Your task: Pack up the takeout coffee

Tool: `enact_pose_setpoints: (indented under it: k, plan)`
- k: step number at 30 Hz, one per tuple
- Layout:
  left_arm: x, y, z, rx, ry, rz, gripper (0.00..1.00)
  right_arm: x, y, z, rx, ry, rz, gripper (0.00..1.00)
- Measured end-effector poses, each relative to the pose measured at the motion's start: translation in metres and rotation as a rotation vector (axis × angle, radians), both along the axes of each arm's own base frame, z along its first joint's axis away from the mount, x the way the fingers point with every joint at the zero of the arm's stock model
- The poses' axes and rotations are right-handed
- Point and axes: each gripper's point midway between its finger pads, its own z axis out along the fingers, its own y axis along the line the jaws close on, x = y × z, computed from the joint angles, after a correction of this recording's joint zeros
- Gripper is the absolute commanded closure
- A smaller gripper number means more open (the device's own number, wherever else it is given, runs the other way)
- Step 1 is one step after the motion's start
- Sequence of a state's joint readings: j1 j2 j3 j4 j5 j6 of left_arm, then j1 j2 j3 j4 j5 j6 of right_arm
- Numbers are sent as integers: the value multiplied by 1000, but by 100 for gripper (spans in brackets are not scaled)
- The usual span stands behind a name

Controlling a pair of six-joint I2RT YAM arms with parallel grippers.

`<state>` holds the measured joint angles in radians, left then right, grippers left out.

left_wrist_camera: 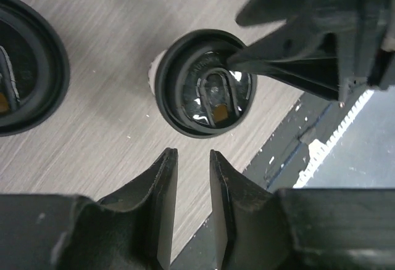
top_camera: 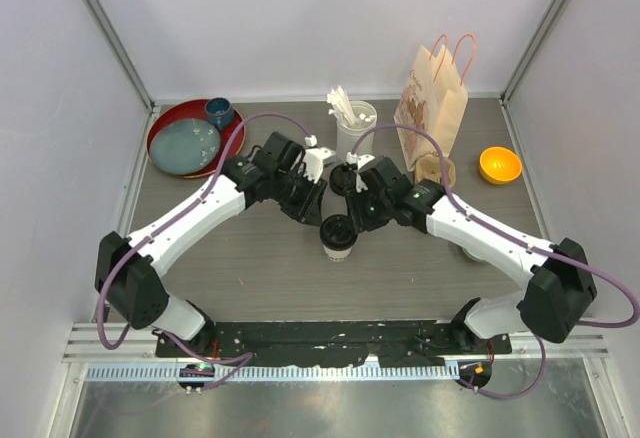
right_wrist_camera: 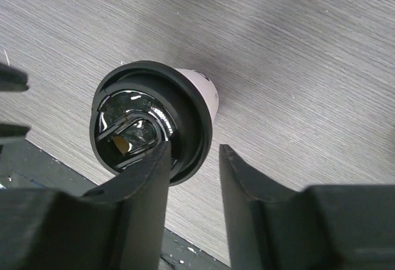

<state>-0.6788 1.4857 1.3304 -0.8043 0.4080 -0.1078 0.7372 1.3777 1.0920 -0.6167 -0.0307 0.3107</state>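
1. Toward the middle of the table [top_camera: 250, 278], on its near half, a cup [top_camera: 338, 238] is standing upright with its black lid [left_wrist_camera: 203, 82] on. It is not yet packed.
2. Over it, the right gripper [right_wrist_camera: 194, 150] is hovering with jaws apart and nothing between them. One finger is lying across the lid's rim, but whether it is touching cannot be told.
3. Just beside it, the left gripper [left_wrist_camera: 192, 159] is pointing at the same cup, jaws a narrow gap apart and empty.
4. A second lid [left_wrist_camera: 24, 66] is showing near the first. From above the arms are partly hiding it, but it is sitting on a second cup.
5. Toward the far right corner, the carrier [top_camera: 437, 170] is sitting against the bag [top_camera: 432, 98], with no cup seen in it.
6. Along the far edge, the stick holder [top_camera: 355, 128] is standing mid-table and the tray [top_camera: 172, 111] is filling the far left corner. An orange bowl [top_camera: 499, 165] is lying near the right edge.
7. Judging by this, lidding is done for at least two cups, while loading the carrier and bag is all left. The grippers are crowding each other. Bare table is lying open on both sides of the cup, and the route to the carrier is passing close by the right arm.
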Motion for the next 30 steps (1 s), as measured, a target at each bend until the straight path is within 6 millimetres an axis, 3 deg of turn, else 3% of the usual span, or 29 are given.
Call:
enact_pose_setpoints:
  k: [10, 15, 23, 30]
  plan:
    - [17, -8, -19, 1, 23, 87, 78, 8, 0, 12, 127, -18, -55, 64]
    - [20, -8, -25, 12, 32, 103, 80, 9, 3, 15, 157, -16, -53, 76]
    - [19, 1, -42, 29, 62, 133, 80, -1, -7, -2, 163, 50, -67, 80]
    - [16, 0, -45, 10, 91, 137, 79, -5, -6, -3, 171, 67, -57, 80]
